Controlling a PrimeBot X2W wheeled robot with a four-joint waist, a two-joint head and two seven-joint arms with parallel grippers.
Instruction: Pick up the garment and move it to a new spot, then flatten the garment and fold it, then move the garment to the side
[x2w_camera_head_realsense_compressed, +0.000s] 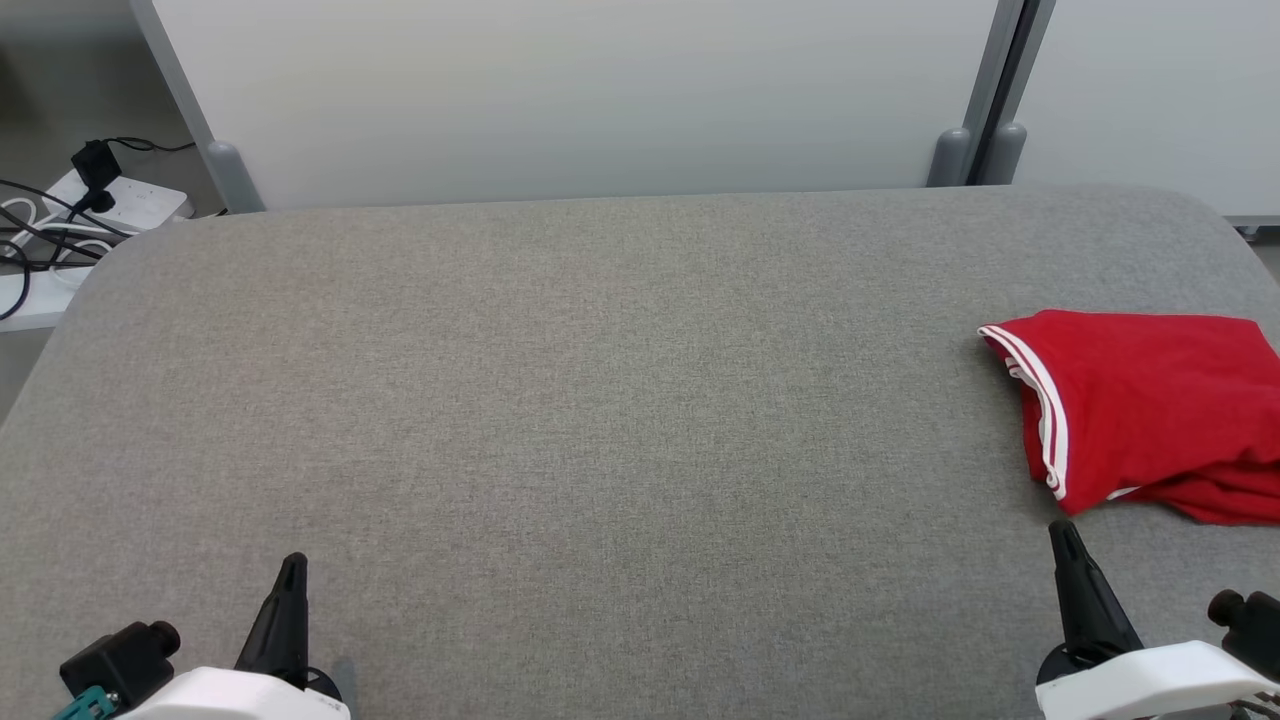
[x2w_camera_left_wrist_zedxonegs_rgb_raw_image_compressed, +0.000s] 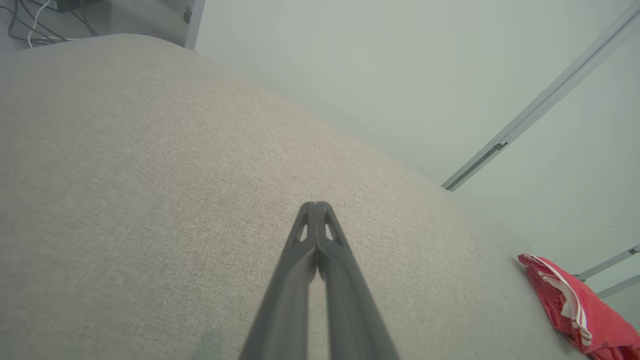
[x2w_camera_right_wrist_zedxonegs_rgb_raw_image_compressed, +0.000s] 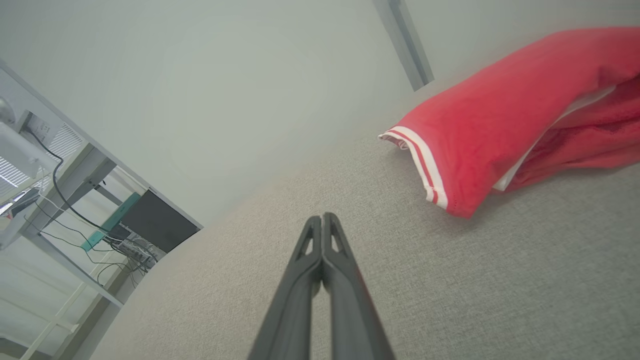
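- The left gripper is held over the near left of the table, its dark tapered fingers clenched on nothing and pointed forward.
- The right gripper is posed likewise at the table's near right, pinched together and empty.
- The garment, soft red cloth with white-striped hems, is laid rumpled at the table's right edge, on its woven grey cover.
- Smooth pale panels are seen behind the table's far edge.

left claw closed, empty | red garment far right
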